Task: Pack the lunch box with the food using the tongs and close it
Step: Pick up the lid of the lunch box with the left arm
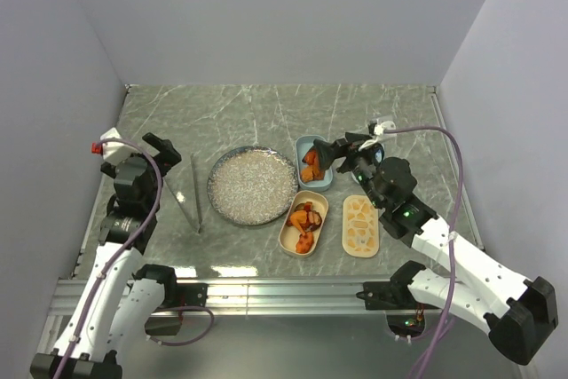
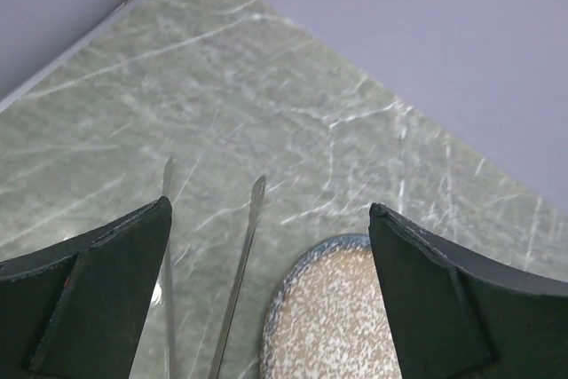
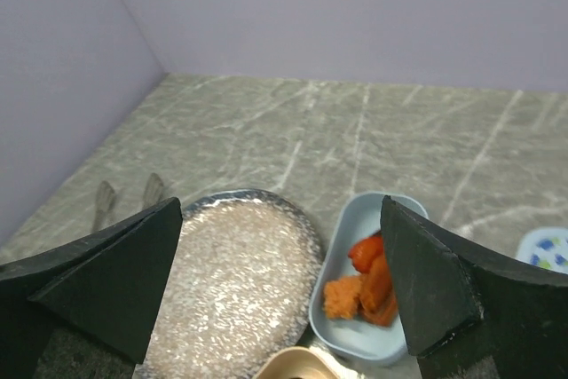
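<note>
Presently logged: food [image 1: 303, 219] sat in the lunch box [image 1: 283, 233]; tongs [image 1: 189, 193] lay beside the plate [image 1: 251, 185]. My left gripper [image 2: 271, 215] and right gripper [image 3: 282, 210] gaped, empty. Closing step, I judged: lid [image 1: 360, 225] needed fitting next.

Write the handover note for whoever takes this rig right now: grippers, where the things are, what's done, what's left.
Left gripper: open, empty. The tongs lie on the table close by it, left of the plate.
Right gripper: open, empty, at the blue tub.
Food: in the blue tub and the beige tub; none visible on the plate.
Lid: flat on the table, right of the beige tub.
Done: packing, it seems.
Left: close the box.
</note>
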Robot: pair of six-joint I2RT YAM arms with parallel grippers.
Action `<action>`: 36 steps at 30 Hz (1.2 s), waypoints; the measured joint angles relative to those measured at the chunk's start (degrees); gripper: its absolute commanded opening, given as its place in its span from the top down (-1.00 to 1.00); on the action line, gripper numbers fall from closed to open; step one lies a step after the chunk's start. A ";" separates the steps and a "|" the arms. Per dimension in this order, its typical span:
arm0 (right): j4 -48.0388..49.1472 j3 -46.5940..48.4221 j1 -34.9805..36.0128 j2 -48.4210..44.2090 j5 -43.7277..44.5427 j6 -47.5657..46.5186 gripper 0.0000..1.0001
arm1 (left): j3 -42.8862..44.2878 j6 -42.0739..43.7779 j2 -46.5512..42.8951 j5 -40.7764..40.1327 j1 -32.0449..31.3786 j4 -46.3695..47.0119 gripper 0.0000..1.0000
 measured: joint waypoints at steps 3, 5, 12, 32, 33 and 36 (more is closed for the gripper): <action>-1.42 -1.01 -0.02 -0.81 2.73 -0.26 -0.99 | -2.32 1.36 -2.19 0.74 -0.02 3.65 -0.99; -2.23 -1.88 -0.09 -1.86 4.42 -0.42 -0.99 | -2.99 2.03 -2.21 1.14 -0.02 5.49 -0.99; -4.35 -3.69 -2.67 -6.08 10.27 -0.31 -0.99 | -6.58 2.43 -5.53 2.89 -0.04 11.15 -0.99; -20.31 11.28 -32.06 32.61 -3.45 9.18 -0.99 | -7.85 2.38 -5.79 10.10 -0.04 19.50 -0.99; -21.03 11.87 -33.14 33.90 -4.26 9.66 -0.99 | -7.89 2.38 -5.79 10.56 -0.02 19.50 -0.99; -23.34 13.55 -35.93 37.57 -6.14 10.67 -0.99 | -7.89 2.38 -6.32 11.82 -0.04 19.98 -0.99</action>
